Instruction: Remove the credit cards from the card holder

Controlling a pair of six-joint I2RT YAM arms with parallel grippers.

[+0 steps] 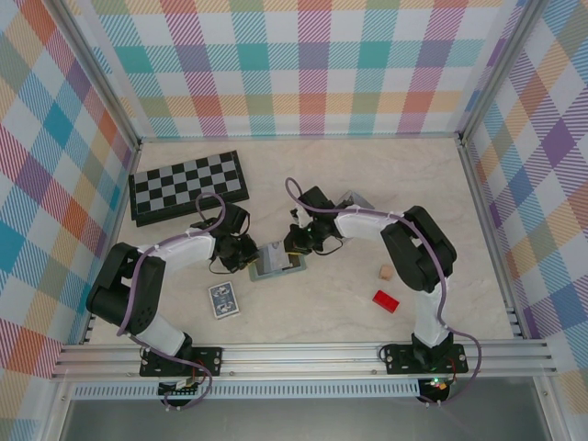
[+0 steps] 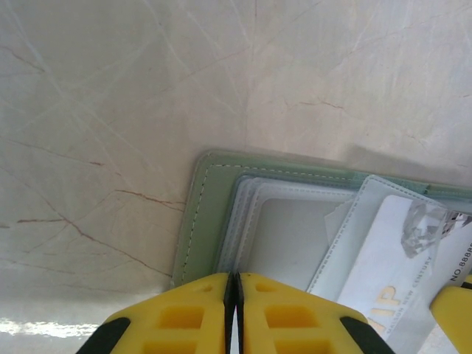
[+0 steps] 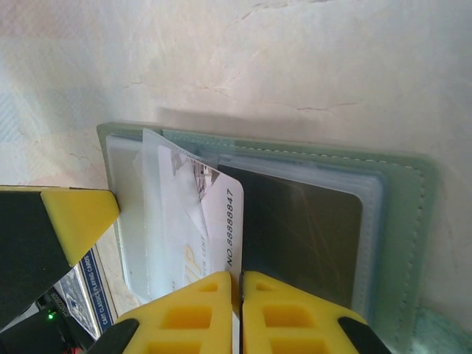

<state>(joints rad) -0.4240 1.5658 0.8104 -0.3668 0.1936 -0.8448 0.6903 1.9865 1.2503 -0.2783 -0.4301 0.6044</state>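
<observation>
Pale marbled counter (image 1: 386, 193) carries the open card holder (image 1: 277, 261) near its centre, between both arms. The right pincer (image 3: 237, 279) is closed on the edge of the pale credit card (image 3: 214, 221). The left pincer (image 2: 234, 280) is closed at the holder's near edge.

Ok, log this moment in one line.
left gripper: shut at wallet edge | right gripper: shut on white card | wallet: open on table

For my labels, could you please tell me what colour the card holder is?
The card holder is pale grey-green, clearest from the right wrist.
</observation>
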